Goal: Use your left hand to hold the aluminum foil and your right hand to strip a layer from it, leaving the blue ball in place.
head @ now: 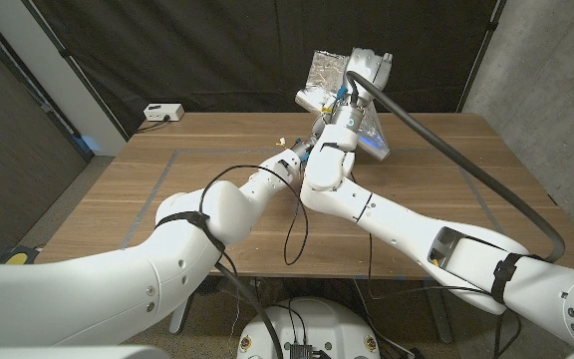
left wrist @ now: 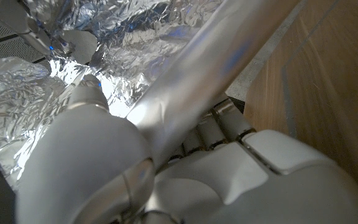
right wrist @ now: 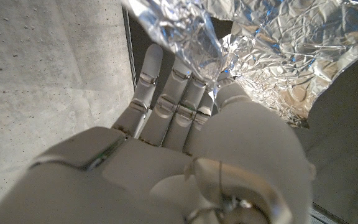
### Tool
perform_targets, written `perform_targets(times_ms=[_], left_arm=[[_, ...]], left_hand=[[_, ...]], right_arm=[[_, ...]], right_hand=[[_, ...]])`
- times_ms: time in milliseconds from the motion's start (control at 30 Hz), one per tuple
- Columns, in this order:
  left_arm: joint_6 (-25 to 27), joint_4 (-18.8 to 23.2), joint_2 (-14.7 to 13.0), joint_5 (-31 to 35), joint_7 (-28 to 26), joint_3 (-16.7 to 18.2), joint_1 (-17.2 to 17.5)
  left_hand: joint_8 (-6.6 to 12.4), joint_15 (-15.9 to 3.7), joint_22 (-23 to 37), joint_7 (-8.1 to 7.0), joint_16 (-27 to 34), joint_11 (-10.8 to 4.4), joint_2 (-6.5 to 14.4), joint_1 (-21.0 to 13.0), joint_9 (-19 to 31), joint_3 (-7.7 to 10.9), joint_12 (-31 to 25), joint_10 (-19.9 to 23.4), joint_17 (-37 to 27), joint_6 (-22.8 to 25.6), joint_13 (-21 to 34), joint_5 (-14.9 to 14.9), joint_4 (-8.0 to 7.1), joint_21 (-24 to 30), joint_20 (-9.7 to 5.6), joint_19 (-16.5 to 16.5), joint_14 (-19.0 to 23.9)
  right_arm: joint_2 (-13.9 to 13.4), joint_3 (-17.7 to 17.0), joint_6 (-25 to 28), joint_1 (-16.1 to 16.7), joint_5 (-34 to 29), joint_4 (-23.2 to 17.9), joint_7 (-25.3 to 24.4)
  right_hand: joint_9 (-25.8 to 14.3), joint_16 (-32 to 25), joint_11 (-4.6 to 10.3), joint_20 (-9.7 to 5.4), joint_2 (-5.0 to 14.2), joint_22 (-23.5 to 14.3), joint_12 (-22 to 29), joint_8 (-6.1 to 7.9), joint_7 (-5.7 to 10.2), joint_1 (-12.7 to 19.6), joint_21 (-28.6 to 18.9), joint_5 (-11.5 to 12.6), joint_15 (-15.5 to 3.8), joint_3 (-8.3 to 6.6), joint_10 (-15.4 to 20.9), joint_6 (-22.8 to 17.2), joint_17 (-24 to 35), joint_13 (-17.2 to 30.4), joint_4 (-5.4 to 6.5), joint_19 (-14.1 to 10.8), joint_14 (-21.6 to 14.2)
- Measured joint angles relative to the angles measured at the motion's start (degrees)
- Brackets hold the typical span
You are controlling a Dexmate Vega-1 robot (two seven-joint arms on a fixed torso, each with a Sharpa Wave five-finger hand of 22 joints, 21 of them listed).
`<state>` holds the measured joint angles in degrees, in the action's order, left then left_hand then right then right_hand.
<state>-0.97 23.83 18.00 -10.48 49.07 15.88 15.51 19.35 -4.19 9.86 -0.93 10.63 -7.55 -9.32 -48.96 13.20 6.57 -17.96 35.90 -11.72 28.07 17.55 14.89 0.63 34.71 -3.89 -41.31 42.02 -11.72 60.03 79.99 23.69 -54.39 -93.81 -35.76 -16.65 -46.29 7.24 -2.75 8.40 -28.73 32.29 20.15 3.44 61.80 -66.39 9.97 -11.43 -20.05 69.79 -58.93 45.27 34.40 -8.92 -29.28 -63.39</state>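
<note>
Both hands' fingers grip the aluminum foil [head: 325, 75]: right hand [head: 367, 68] raised, left hand [head: 302, 153] low.

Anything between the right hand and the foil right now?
Nothing visible. In the right wrist view the right hand already pinches the aluminum foil. In the head view the sheet is lifted above the table.

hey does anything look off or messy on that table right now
The aluminum foil stands out: it is crumpled and lifted well above the wooden table, pulled up by the right hand instead of lying flat. Nothing looks spilled.
</note>
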Motion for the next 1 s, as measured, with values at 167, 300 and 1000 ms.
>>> perform_targets(times_ms=[167,300,1000], left_arm=[[0.02,-0.01,0.17,0.82,0.01,0.88,0.05],[0.04,-0.01,0.31,1.38,0.01,1.54,0.06],[-0.18,-0.02,0.52,3.44,0.12,3.75,0.12]], left_hand=[[-0.11,0.10,0.00,0.28,0.00,0.29,0.15,1.19,0.27,-0.40,0.00,-0.41,0.00,-0.67,0.00,0.18,-0.08,-0.45,0.46,-0.04,-0.51],[-0.11,0.01,0.00,0.22,0.00,0.41,0.15,1.18,0.27,-0.63,0.00,-0.53,0.00,-1.04,0.15,0.18,-0.31,-0.61,0.53,-0.12,-1.03],[-0.96,0.61,0.16,0.35,-0.29,1.53,0.32,1.01,0.80,-2.19,0.88,-3.27,-0.01,-2.85,0.14,1.03,-0.28,-1.89,2.28,0.80,-4.30]], right_arm=[[0.42,-0.16,0.00,-0.68,-1.10,1.04,0.86],[0.85,-0.30,0.00,-1.20,-2.15,2.03,1.50],[2.68,-1.71,0.00,-3.74,-3.68,6.71,0.97]], right_hand=[[-0.47,0.00,-0.16,0.07,0.08,-0.11,0.00,-0.01,-0.28,0.21,-0.80,0.00,0.10,0.00,0.16,0.29,0.12,0.00,0.00,0.10,-0.09],[-0.52,0.00,-0.16,-0.22,0.14,-0.11,0.00,-0.01,-0.29,0.28,-1.25,-0.01,0.10,0.55,0.16,0.29,0.26,0.00,-0.08,0.38,-0.09],[-1.06,0.00,-0.16,-0.04,0.22,-0.64,0.00,-0.10,-0.39,0.66,-5.21,-0.07,-0.12,1.65,0.16,0.41,0.52,0.55,0.70,2.02,0.35]])
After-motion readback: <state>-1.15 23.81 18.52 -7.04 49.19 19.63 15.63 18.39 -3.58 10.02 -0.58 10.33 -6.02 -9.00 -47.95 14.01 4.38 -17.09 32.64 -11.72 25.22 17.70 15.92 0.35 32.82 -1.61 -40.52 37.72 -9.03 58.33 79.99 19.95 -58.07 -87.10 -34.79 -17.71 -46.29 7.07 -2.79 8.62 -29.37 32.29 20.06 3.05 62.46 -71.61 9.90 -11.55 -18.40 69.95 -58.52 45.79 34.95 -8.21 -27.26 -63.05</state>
